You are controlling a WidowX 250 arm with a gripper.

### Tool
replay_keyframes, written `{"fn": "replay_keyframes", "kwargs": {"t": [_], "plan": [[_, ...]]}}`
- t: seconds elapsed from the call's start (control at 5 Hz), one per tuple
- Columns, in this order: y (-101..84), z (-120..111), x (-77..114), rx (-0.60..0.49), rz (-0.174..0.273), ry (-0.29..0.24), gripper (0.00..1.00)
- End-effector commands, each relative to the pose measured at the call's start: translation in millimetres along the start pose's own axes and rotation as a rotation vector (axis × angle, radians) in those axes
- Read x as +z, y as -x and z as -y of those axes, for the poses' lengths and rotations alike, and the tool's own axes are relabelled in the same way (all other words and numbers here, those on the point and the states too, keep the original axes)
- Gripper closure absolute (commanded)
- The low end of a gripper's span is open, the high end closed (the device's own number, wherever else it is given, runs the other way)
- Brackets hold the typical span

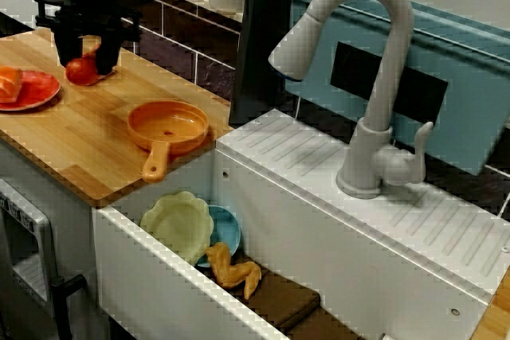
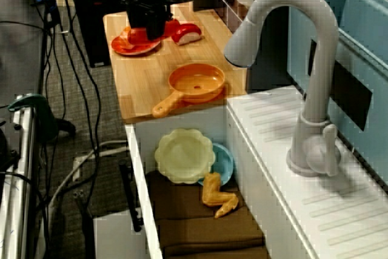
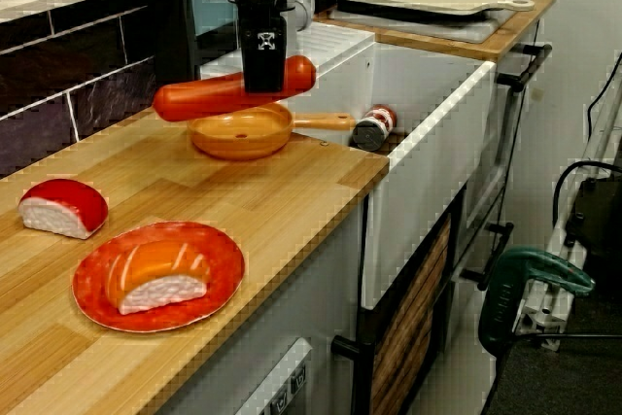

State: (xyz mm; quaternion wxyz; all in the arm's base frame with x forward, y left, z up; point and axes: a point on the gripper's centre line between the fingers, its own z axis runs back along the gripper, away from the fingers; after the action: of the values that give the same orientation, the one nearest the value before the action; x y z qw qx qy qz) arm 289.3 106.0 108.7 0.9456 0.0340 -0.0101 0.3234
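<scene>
Right now the gripper is clamping its jaws across the middle of one red sausage, which is lying nearly level, with one end sticking out to either side of the black fingers. In the view along the counter the sausage is hanging clear of the wooden counter, over the stretch between the red plate and the orange pan. That single plate is carrying one piece of salmon sushi, while a second piece, topped in red, is lying on the bare wood just beside it, making two sushi pieces in all. One pan is sitting near the counter's edge, its handle pointing toward the sink. In the view from above the sink, two dishes are leaning together in the basin: one pale yellow scalloped plate and one blue plate partly hidden behind it. One toy chicken wing is resting just below them on brown cloth. The view along the counter is also showing one small can in the basin. One grey faucet is arching over the drainboard.
</scene>
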Motion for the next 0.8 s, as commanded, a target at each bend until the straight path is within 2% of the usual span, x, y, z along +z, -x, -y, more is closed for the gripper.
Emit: {"fn": "replay_keyframes", "kwargs": {"t": [0.0, 0.2, 0.4, 0.6], "plan": [[-25.2, -8.0, 16.6, -0.05, 0.094, -0.009, 1.0], [-32.9, -13.4, 13.4, -0.087, 0.144, 0.001, 1.0], [-41.3, -15.9, 4.0, -0.12, 0.161, 0.004, 1.0], [-40.1, -22.8, -1.2, -0.174, 0.17, 0.043, 1.0]]}}
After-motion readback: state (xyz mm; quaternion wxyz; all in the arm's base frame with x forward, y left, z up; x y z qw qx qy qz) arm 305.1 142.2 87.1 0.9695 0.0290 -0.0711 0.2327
